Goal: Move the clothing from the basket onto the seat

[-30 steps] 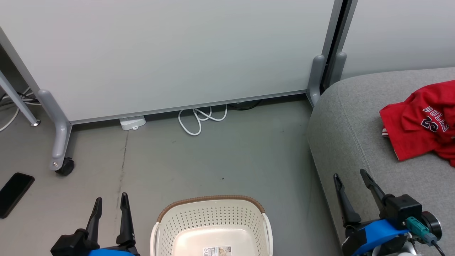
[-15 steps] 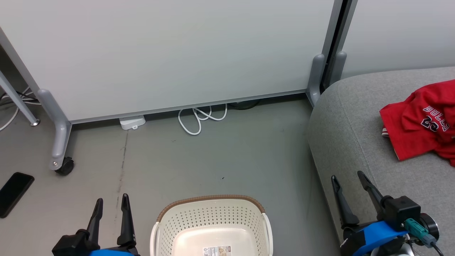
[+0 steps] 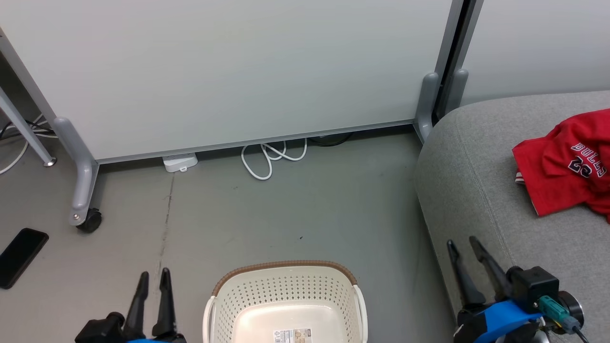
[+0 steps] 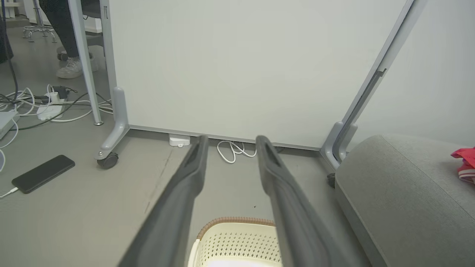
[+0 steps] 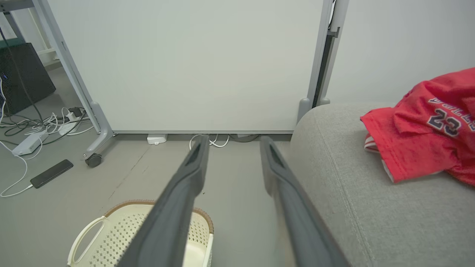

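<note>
- The red clothing (image 3: 562,164) lies crumpled on the grey seat (image 3: 476,190) at the right, "BULLS" lettering facing up. I cannot tell whether it is one garment or two, since the heap runs off the edge.
- The basket (image 3: 284,265) stands on the floor (image 3: 305,209) near me, centre, with a label (image 3: 295,336) on its bare bottom.
- My left gripper (image 3: 155,272) hovers just left of the basket, jaws apart, holding nothing.
- My right gripper (image 3: 461,241) hangs by the seat's near edge, jaws apart, empty.
- A black phone (image 3: 21,257) lies on the floor at the left.
</note>
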You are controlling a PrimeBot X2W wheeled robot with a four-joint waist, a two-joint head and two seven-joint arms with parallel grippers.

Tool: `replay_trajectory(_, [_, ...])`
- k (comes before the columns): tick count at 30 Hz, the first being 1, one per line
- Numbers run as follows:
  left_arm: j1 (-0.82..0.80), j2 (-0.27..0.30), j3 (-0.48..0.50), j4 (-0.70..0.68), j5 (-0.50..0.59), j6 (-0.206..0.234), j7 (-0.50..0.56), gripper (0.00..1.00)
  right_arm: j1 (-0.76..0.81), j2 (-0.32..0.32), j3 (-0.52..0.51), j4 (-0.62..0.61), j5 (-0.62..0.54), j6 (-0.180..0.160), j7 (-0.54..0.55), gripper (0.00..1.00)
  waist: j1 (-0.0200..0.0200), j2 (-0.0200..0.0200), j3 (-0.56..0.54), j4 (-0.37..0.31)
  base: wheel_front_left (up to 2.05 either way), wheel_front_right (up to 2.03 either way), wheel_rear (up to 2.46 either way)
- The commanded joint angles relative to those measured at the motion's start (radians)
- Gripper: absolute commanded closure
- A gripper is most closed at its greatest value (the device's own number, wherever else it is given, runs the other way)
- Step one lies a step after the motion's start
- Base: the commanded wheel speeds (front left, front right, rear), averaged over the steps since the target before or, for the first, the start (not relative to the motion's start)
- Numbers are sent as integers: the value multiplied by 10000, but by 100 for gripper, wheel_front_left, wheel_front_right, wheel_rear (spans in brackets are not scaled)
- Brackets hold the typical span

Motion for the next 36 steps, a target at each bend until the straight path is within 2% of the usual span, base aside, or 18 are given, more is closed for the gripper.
replay_trajectory(1, [18, -4, -2, 38, -3, 0, 14, 100, 6, 0, 1, 43, 3, 0, 0, 100, 0, 0, 0, 0, 0, 0, 0])
replay_trajectory(5, [172, -44, 9, 357, -73, 0, 56, 100, 130, 2, 3, 380, 85, 0, 44, 100, 2, 0, -1, 1, 0, 0, 0])
replay_trajectory(20, [-210, -31, 216, 172, -2718, -2, 788, 100, -82, 4, -272, 409, 3111, 0, 508, 100, 1, 0, -6, 20, 0, 0, 0])
replay_trajectory(36, [-553, -17, 396, 11, -5067, -4, 1442, 100, -283, 6, -514, 438, 5803, 1, 920, 100, 1, 0, -11, 40, 0, 0, 0])
